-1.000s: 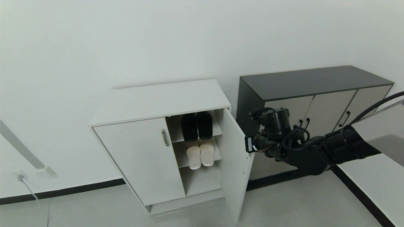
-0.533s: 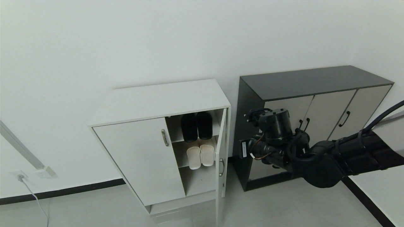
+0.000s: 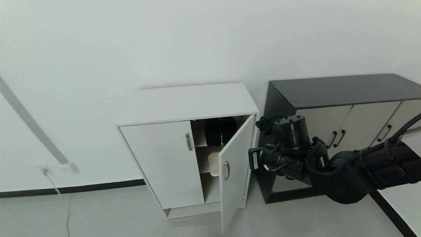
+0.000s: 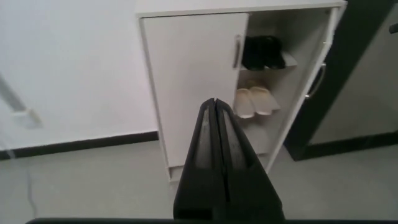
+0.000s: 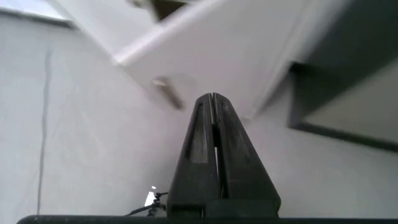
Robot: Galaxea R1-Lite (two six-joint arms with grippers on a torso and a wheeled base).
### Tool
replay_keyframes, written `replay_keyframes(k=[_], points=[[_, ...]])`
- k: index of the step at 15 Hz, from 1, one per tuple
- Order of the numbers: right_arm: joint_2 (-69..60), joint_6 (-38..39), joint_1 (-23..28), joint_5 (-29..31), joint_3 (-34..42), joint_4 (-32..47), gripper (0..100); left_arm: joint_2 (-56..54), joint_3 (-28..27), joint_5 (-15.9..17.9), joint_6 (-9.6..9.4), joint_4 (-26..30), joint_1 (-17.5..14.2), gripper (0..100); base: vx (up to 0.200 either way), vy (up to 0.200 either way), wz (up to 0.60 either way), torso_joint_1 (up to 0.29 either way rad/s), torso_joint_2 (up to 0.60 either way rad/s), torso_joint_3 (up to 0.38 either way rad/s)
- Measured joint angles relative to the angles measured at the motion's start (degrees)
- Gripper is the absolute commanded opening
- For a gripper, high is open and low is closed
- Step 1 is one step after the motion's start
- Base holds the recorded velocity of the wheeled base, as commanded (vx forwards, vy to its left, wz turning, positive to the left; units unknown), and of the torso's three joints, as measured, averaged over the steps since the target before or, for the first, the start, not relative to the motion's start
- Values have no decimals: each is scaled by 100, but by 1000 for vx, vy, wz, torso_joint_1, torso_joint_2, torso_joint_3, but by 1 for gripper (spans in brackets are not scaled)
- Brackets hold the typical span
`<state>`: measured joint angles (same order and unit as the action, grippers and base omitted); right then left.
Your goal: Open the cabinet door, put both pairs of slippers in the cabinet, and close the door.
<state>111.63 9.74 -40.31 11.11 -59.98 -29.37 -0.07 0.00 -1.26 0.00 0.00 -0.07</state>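
Indoors, grey floor (image 3: pixel 98 214), white wall (image 3: pixel 131 42), cabinet door (image 3: pixel 235 177) ajar

The right arm (image 3: pixel 332 171), black like the right tool (image 5: pixel 213 96), is fitted with a screw-topped joint (image 3: pixel 292 131), orange wires (image 3: pixel 272 157), a white label (image 3: pixel 253 161) and a thick cable (image 3: pixel 406 124).

No text, number or sign is legible; the small white sticker (image 3: pixel 253 161) on the black right arm (image 3: pixel 345 179) is unreadable
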Motion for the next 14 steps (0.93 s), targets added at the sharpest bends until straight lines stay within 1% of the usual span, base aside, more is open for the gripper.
replay_keyframes(k=[8,12,14], points=[[-88,-261,41,27,297,-276,0,0,0,-5,0,0,-2,0,0,0,0,0,0,0],[-273,-296,101,-11,911,-435,0,0,0,-5,0,0,0,0,0,0,0,0,0,0],[-385,-383,104,-16,1412,-807,0,0,0,-5,0,0,0,0,200,0,0,-2,2,2]])
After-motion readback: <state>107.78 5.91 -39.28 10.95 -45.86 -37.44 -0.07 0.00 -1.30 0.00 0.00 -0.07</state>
